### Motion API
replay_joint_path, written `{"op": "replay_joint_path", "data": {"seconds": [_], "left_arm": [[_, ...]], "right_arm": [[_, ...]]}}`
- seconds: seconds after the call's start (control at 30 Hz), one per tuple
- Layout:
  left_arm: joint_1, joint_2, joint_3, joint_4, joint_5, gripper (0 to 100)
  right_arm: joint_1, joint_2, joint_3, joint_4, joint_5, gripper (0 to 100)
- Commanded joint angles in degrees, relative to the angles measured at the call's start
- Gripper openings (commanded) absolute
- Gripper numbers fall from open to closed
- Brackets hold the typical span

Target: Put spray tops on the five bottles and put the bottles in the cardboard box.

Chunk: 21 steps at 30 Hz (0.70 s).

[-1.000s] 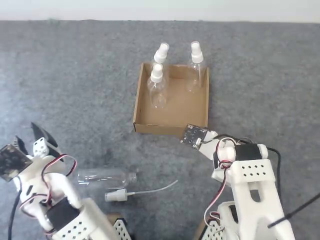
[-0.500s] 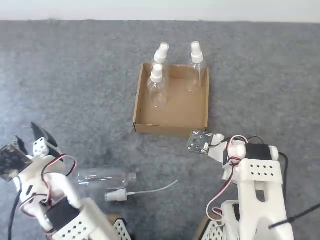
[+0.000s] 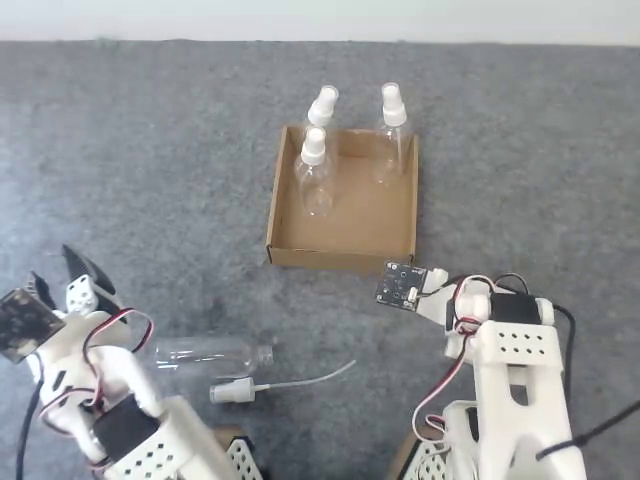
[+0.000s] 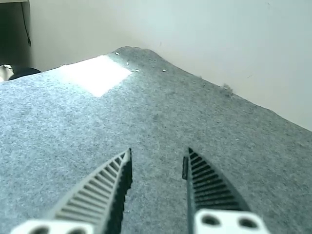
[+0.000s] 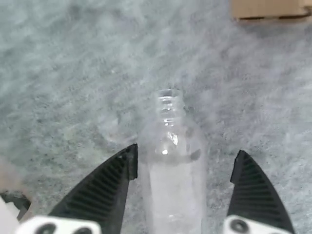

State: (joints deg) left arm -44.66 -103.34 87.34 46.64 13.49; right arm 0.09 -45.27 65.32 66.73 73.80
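A grey carpeted surface [image 3: 150, 150] carries everything. Two white printed arms stand at its near edge: the left arm [image 3: 90, 350] at the near left corner, the right arm [image 3: 510, 345] right of the middle. The right arm's wrist is just short of the shallow brown cardboard box [image 3: 340, 258], which sits mid-surface towards the far edge. Towards the box's far wall stand three clear plastic capped bottles with white spray heads on; the nearest [image 3: 316, 185] is on the box's left side.

A fourth bottle [image 3: 215, 353], clear plastic and bare-necked, lies on its side close to the near edge beside the left arm. Just nearer that edge lies a loose white spray top [image 3: 240, 390], its long thin dip tube trailing towards the right arm.

The right gripper [image 5: 186, 151] is spread wide and straddles a fifth bottle [image 5: 173, 161], also clear. Its threaded neck is open and points towards a corner of the box. Carpet shows on both sides of the bottle, so nothing is gripped. The left gripper [image 4: 158, 156] is parted to a middling gap, empty, aimed over bare carpet.

Several things could go wrong from here:
- The fifth bottle is smooth and round. If the jaws close off-centre or too near the neck, it may roll or squirt out.
- The flexible dip tube could miss the narrow mouth or kink while being fed in.
- A bottle lowered carelessly into the box could topple the three standing there.
- The right arm could shove the box's near wall.
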Motion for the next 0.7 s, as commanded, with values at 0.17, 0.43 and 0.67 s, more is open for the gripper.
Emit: {"op": "replay_joint_path", "data": {"seconds": [0.17, 0.43, 0.67], "left_arm": [[-0.09, -1.05, -0.48, -1.85, -0.18, 16], [-0.09, -1.05, -0.48, -1.85, -1.49, 16], [-0.09, -1.05, -0.48, -1.85, -1.58, 16]], "right_arm": [[-0.57, -1.27, 1.14, -1.63, 0.62, 27.0], [-0.57, -1.27, 1.85, -1.63, 0.62, 27.0], [-1.80, -1.36, 7.12, -5.05, 0.62, 27.0]]}}
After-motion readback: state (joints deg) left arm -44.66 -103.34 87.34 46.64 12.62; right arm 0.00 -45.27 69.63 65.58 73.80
